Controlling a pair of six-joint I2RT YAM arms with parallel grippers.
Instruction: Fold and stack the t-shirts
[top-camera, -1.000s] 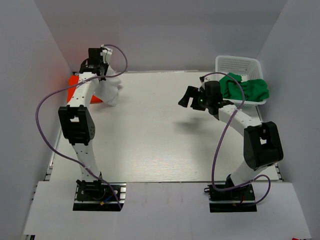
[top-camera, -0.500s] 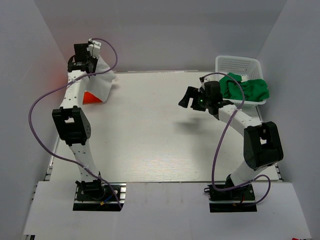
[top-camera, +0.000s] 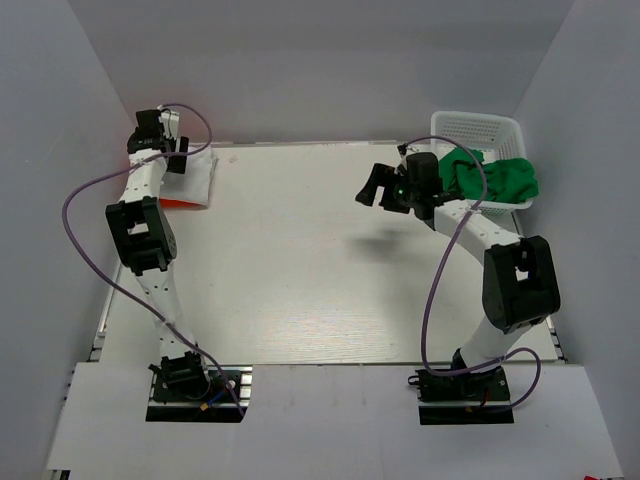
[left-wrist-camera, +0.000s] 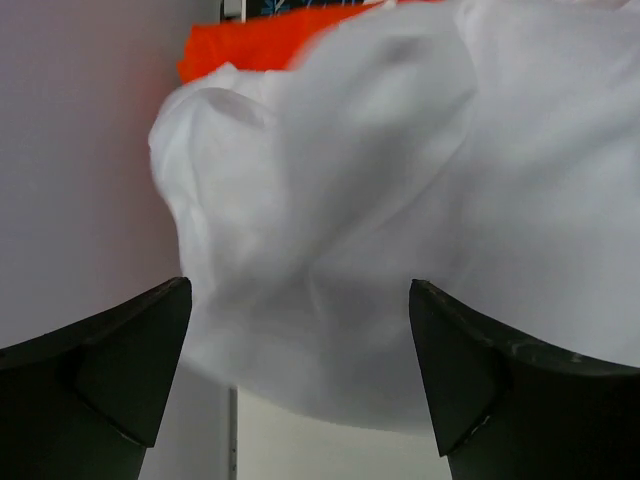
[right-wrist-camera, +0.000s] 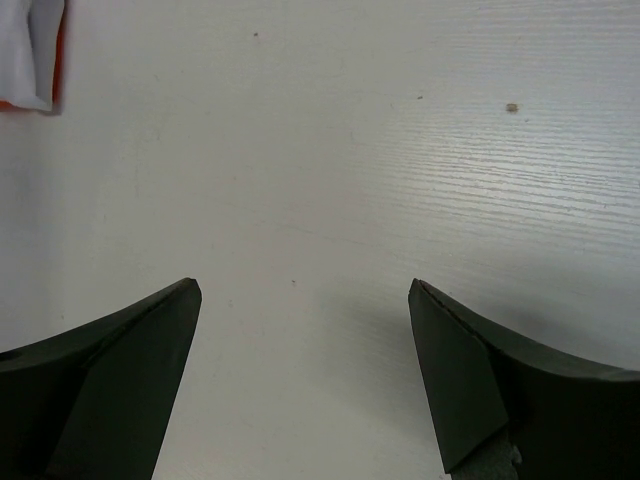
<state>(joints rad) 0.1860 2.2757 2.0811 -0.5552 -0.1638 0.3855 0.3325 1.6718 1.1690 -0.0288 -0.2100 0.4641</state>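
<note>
White shirt (top-camera: 196, 178), orange shirt (left-wrist-camera: 250, 45), green shirt (top-camera: 500, 180) make three.

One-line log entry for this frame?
left gripper: open, over white shirt | white shirt: on orange shirt, far-left corner | right gripper: open, empty, above table | green shirt: in basket

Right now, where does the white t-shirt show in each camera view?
Top external: white t-shirt at the far-left corner of the table.
Left wrist: it fills most of the frame.
Right wrist: a sliver in the top-left corner.
Shared landmark: the orange t-shirt peeking from under it in all three.
</note>
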